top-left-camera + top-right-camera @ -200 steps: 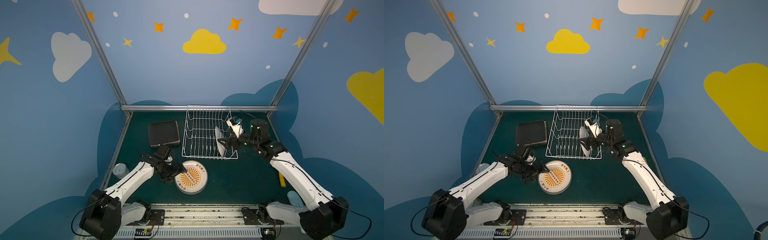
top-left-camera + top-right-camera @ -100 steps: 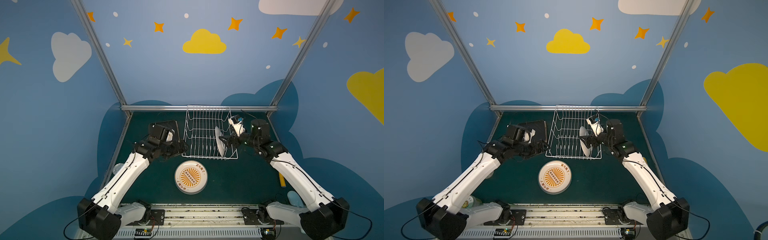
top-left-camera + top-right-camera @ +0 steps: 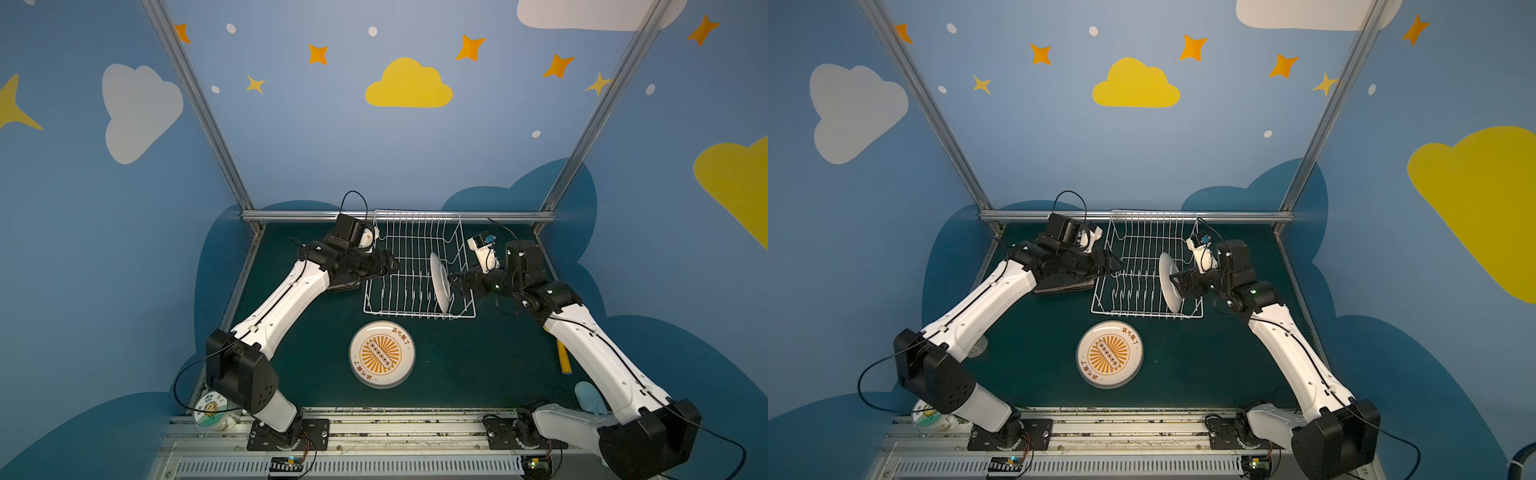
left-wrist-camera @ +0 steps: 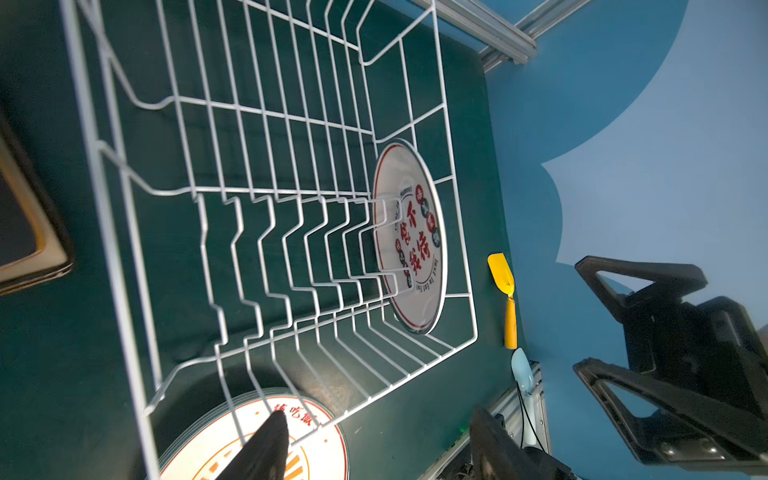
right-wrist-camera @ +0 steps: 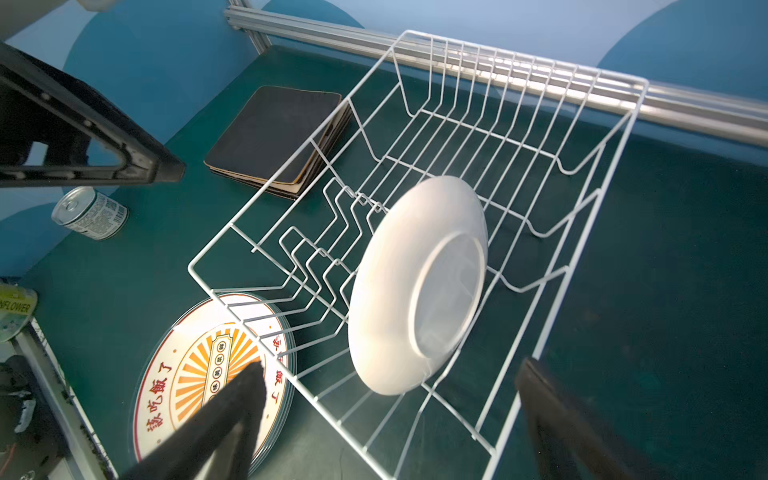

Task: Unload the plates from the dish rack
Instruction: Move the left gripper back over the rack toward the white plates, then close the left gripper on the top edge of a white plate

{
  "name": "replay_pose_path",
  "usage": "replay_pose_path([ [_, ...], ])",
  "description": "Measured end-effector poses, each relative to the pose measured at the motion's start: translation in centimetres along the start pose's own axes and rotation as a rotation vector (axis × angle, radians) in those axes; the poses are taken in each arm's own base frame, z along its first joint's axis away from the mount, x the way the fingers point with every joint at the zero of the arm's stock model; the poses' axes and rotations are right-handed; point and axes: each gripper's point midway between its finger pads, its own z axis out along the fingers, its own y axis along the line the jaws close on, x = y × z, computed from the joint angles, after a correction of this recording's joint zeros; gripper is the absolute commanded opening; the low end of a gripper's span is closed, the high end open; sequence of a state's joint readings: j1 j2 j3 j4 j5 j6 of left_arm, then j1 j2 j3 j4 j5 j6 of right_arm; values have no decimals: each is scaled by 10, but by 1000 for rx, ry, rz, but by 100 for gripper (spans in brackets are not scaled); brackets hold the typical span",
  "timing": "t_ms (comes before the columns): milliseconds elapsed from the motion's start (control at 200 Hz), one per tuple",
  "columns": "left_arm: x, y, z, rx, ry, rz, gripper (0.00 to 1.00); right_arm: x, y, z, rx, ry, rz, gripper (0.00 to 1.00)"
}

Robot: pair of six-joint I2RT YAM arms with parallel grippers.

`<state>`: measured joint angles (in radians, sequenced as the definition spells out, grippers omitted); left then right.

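One round plate stands on edge in the dish rack, in the slots by its right end; two stacks lie out on the counter, the round stack just near of the rack and the square stack beside its left side; the standing plate's disc runs near to far, its printed face looks left and its plain underside looks right; the right jaws stand apart just beside that underside, holding nothing; the left jaws, also apart and empty, sit at the rack's left rim, well apart from the plate; we judge the right arm the nearer, and its jaws must straddle the thin upper edge from left to right.
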<state>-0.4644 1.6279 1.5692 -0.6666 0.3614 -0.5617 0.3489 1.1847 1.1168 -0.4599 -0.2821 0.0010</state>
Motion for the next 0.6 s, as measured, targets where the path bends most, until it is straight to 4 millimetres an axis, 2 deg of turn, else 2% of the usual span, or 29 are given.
replay_pose_path([
  [120,-5,-19,27,25,28,51,64,6,-12,-8,25,16,83,94],
  [350,1,-35,82,32,105,101,62,29,-25,-13,52,103,196,94],
  [601,2,-59,130,12,145,179,57,28,-33,-21,78,89,244,94],
])
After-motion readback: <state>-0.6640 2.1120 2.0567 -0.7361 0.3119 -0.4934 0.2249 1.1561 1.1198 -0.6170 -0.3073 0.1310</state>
